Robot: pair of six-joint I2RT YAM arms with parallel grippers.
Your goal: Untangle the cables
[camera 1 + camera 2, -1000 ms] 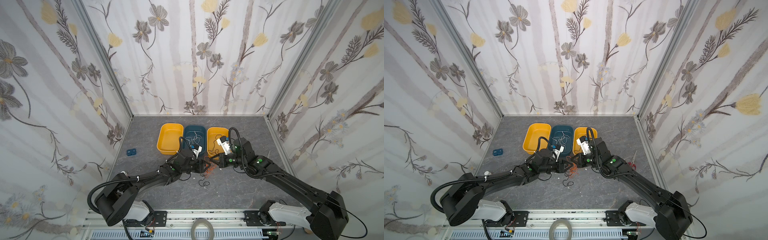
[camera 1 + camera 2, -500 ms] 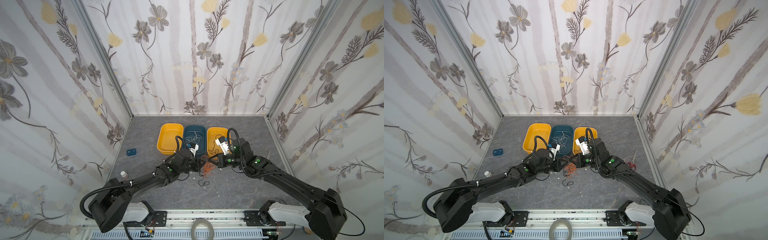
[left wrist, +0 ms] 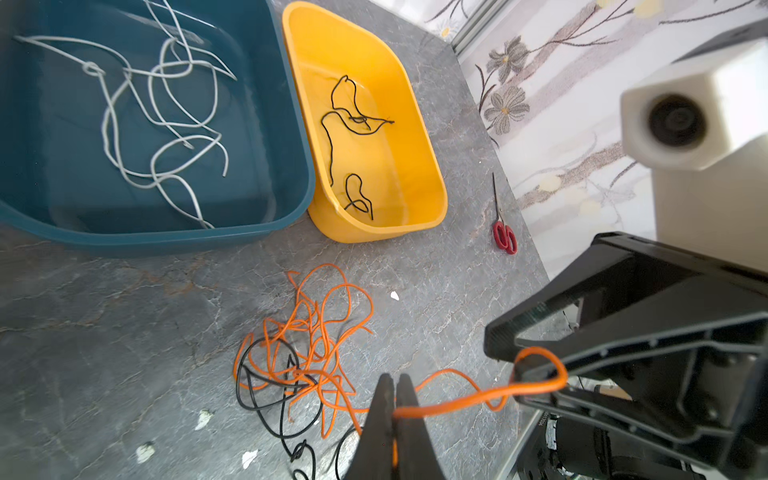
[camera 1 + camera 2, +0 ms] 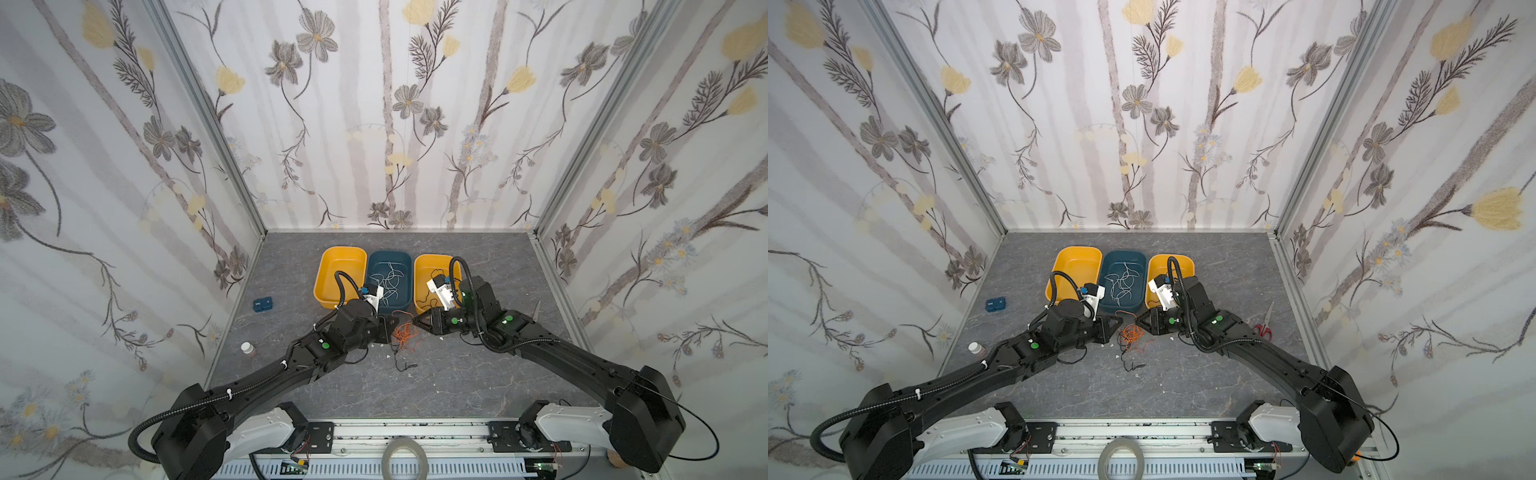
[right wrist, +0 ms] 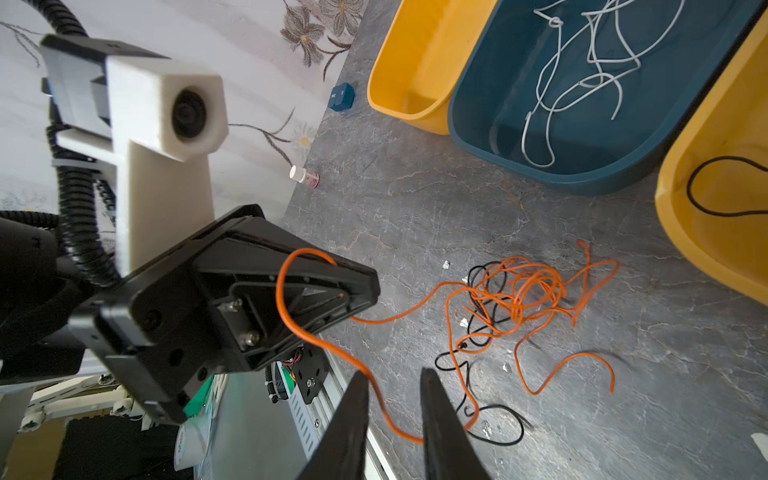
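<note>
— So, where do we see the cables?

— We see the orange cables (image 3: 311, 345) in a messy heap on the grey desk (image 4: 457, 374). The heap is near the front of the blue tray (image 3: 124, 243), between our two arms. A black cable (image 3: 300, 451) is mixed into it.

— What are our left jaws doing?

— They are pressed together on one orange strand. In the left wrist view the strand comes out from between the two tips and runs across to the right jaws.

— And our right jaws?

— They are spread a little. In the right wrist view we see a gap between the two tips. The orange strand crosses that gap and does not look squeezed. It makes a small loop at the mouth of those jaws.

— Where do the jaws sit?

— In both top views they are well above the desk, one on each side of the heap, with the tips pointing at each other.

— What is in the trays?

— White cables (image 3: 92, 68) lie in the blue tray. Thin black cables (image 3: 360, 120) lie in the yellow tray (image 3: 415, 166) just beside it, on the right. Another yellow tray (image 4: 338, 274) sits on the blue tray's other side.

— Anything else?

— Red scissors (image 3: 505, 237) lie on the desk near the right wall. A small bottle (image 4: 248, 348) and a little blue box (image 4: 262, 304) are near the left wall.
</note>
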